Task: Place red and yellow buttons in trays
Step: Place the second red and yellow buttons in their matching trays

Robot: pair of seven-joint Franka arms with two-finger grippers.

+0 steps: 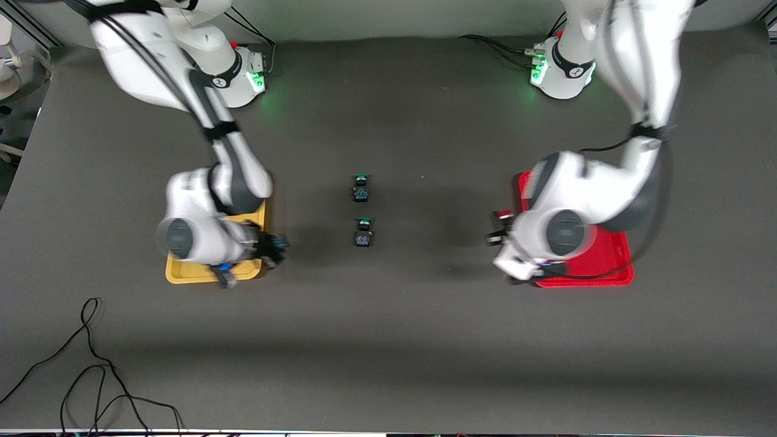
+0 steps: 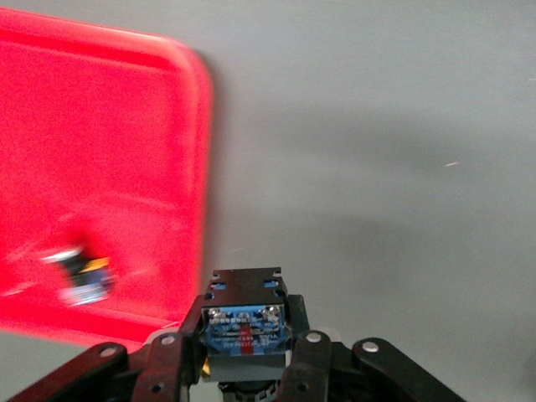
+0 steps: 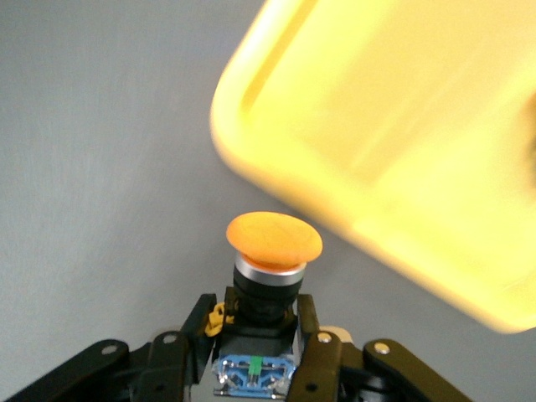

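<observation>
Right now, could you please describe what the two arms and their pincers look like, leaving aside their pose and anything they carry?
Both arms are glossy white with dark grey joint bands and round grey caps. Black cables run along each, and green lights glow at both bases. The left pincer and right pincer have black linked fingers with small silver screws, and the right arm's wrist carries a small blue part.

Orange-capped button (image 3: 273, 237) clamped beside yellow tray (image 3: 402, 126); another button (image 2: 243, 322) clamped beside red tray (image 2: 100, 167), which holds one button (image 2: 82, 275).

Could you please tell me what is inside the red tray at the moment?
One small button lies in the red tray, blurred. In the front view the left arm covers much of the tray, so more there cannot be ruled out.
</observation>
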